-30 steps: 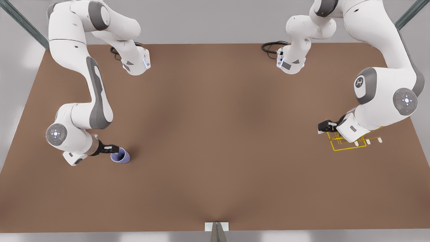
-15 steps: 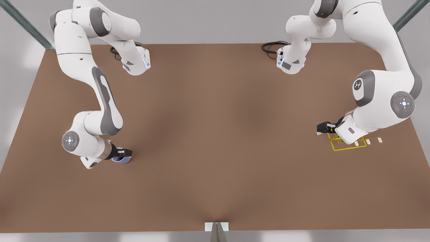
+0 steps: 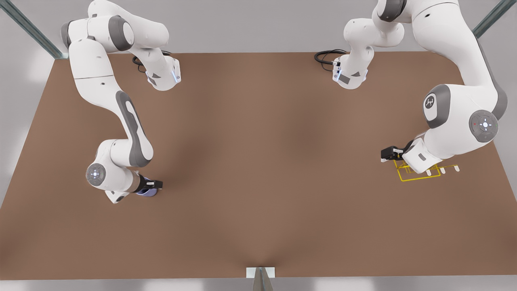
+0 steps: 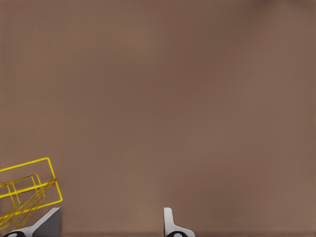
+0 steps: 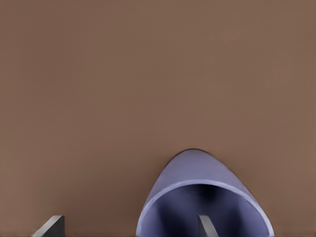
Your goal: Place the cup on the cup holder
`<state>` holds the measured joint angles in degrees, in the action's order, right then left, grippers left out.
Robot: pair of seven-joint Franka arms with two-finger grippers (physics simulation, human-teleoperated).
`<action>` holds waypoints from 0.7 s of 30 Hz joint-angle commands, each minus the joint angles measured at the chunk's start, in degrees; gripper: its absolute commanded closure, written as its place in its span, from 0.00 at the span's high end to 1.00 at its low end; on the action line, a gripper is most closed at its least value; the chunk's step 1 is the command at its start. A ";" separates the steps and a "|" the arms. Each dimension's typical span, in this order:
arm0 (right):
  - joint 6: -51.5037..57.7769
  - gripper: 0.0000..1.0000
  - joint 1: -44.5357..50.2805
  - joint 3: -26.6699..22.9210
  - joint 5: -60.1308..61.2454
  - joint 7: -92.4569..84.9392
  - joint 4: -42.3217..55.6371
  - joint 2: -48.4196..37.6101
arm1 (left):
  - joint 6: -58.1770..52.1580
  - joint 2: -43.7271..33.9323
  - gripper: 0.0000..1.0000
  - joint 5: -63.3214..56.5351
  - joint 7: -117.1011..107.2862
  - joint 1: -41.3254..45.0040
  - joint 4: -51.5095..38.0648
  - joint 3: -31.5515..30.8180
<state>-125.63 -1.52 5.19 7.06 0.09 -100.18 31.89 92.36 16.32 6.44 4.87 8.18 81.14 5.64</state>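
Note:
The lavender-blue cup (image 3: pixel 148 192) sits on the brown table at the front view's left, mostly covered by my right gripper (image 3: pixel 156 185). In the right wrist view the cup (image 5: pixel 197 173) turns its open mouth toward the camera. My right gripper (image 5: pixel 129 227) is open, with one finger inside the mouth and the other outside the wall. The yellow wire cup holder (image 3: pixel 418 174) stands at the front view's right, partly under my left arm's hand. My left gripper (image 3: pixel 387 153) is open just beside the cup holder (image 4: pixel 24 190), with bare table between its fingers (image 4: pixel 170 224).
Both arm bases and a black cable coil (image 3: pixel 325 56) stand along the table's (image 3: pixel 258 161) far edge. A small white bracket (image 3: pixel 260 273) sits at the middle of the near edge. Open tabletop stretches between the cup and the holder.
My right arm has swung toward the front view's right and come over the cup, one finger now inside its mouth. The left arm has barely shifted.

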 commanded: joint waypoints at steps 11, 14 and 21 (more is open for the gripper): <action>-1.90 0.21 -0.06 0.00 -0.12 -0.61 0.86 1.34 | -0.34 -0.41 1.00 -0.19 -0.12 -0.01 -0.28 0.08; -1.72 0.21 -0.06 0.00 -0.12 -0.62 0.86 0.55 | -0.34 -0.41 1.00 -0.11 -0.12 -0.01 -0.28 0.08; 11.28 0.21 0.82 1.58 20.00 3.25 6.05 -2.36 | -0.34 -0.50 1.00 -0.20 -0.12 -0.01 -0.28 0.08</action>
<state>-121.82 -0.88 6.61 17.63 -0.69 -94.68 29.66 92.05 15.89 6.28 4.80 8.19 80.91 5.74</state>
